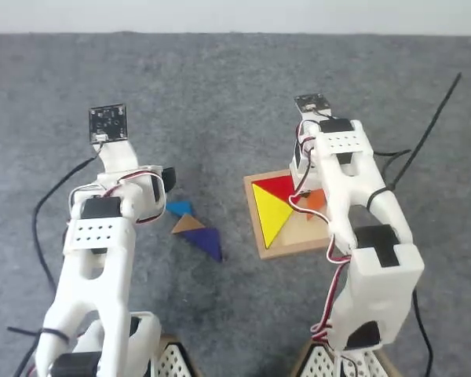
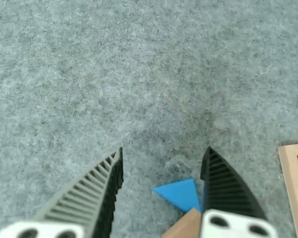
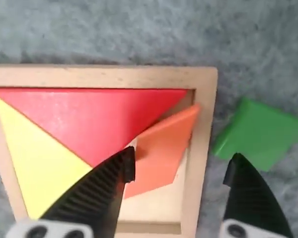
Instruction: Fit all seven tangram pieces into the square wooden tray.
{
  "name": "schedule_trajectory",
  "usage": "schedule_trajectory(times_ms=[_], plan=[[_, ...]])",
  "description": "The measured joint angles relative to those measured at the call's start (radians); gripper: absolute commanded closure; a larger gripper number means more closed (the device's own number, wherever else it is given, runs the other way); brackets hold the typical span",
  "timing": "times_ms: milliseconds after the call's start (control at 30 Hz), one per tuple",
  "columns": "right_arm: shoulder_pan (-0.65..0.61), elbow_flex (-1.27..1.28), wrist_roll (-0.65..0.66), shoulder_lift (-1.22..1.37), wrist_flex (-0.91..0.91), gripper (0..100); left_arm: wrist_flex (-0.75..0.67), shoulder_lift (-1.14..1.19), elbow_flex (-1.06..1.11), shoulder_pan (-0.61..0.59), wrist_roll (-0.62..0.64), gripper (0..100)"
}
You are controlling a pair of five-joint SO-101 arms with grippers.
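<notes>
One orange piece (image 3: pixel 161 148) — in the tray (image 3: pixel 89 77) — lies below the wide-open right end effector (image 3: pixel 183 154).

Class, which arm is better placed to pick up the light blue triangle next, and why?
Left. The left gripper hangs open over the light blue triangle on the carpet; the right gripper is over the tray, farther off.

You have one square wooden tray (image 3: pixel 104 77). Seven tangram pieces in your count. Five triangles: red triangle (image 3: pixel 89 114), yellow triangle (image 3: pixel 35 163), light blue triangle (image 1: pixel 179 208), tan triangle (image 1: pixel 188 224), dark blue triangle (image 1: pixel 208 242). One orange piece (image 3: pixel 161 153). One green piece (image 3: pixel 258 134). Two grippers: left gripper (image 2: pixel 164 148), right gripper (image 3: pixel 183 153).
</notes>
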Motion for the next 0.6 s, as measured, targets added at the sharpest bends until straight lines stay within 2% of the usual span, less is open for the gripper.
schedule_trajectory(times_ms=[600], plan=[[-0.003, 0.029, 0.074, 0.017, -0.025, 71.4, 0.000, 0.000, 0.000, 0.000, 0.000, 75]])
